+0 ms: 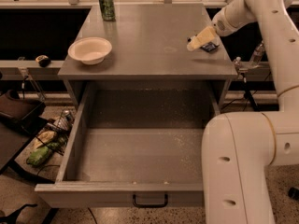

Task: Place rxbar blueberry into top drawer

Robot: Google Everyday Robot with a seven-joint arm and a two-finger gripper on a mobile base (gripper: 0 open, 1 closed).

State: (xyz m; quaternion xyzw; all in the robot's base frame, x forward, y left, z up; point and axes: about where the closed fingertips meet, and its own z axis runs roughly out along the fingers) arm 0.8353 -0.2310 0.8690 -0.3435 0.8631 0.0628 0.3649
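Camera view: I'm seeing the hand (pixel 196 41) hanging low over the worktop (pixel 149 36) near its right edge, just beside or touching the rxbar blueberry (pixel 210 47); I can't tell which, nor how far it's spread. I'm judging this as the grasp step: I'm aiming to centre across the bar's narrow width and descend flat. The top drawer (pixel 117 194) is standing open below.

The pincer (pixel 195 43) at the rxbar blueberry (pixel 210 46) on the cabinet top (pixel 149 36), top drawer (pixel 117 191) open below.
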